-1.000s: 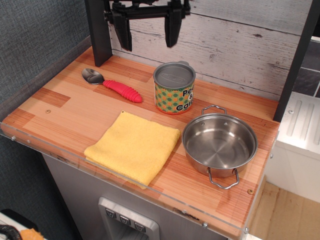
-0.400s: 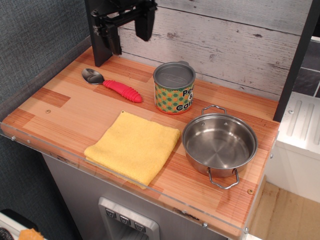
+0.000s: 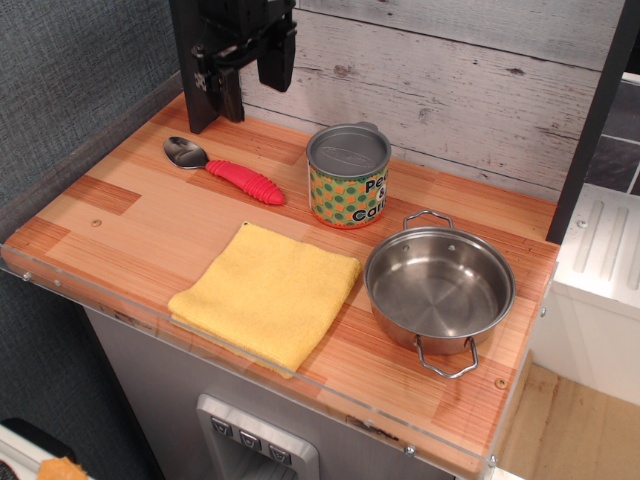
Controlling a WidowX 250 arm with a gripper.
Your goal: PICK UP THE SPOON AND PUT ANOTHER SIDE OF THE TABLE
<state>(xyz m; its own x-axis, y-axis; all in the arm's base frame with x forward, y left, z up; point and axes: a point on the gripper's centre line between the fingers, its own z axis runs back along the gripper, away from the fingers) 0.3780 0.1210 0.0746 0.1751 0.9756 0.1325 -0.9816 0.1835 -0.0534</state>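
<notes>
The spoon lies flat on the counter, below the pincer and slightly to its left, silver bowl leftward, red ribbed handle pointing right toward the printed can. A likely slip: closing on the thin bowl instead of the chunky handle, or nudging the can, which stands near the handle's tip. The pincer hangs well above (fingers apart, nothing between them), touching nothing.
</notes>
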